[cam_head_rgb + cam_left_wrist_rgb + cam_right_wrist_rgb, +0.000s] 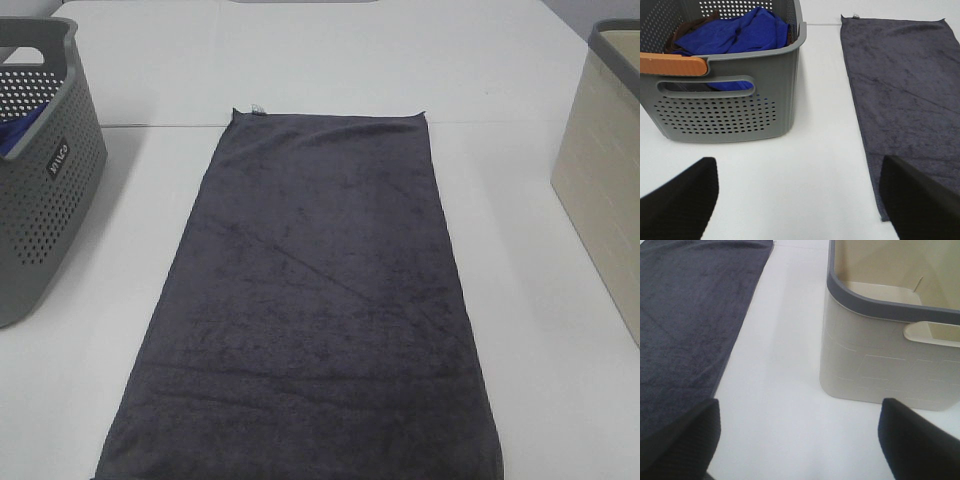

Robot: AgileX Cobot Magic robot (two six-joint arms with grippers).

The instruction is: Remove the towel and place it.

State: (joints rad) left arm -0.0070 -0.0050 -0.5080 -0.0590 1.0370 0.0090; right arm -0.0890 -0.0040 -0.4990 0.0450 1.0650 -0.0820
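The dark charcoal-grey towel (320, 300) lies spread flat on the white table, long side running front to back, with a small pale tag (257, 108) at its far left corner. It also shows in the left wrist view (905, 95) and the right wrist view (685, 325). My left gripper (800, 210) is open and empty above bare table between the grey basket and the towel's left edge. My right gripper (800, 445) is open and empty above bare table between the towel's right edge and the beige bin. Neither gripper shows in the high view.
A grey perforated basket (40, 190) stands at the left; it holds blue cloth (735, 32) and has an orange handle (672, 65). A beige bin with a dark rim (605, 170) stands at the right, its inside empty in the right wrist view (890, 295).
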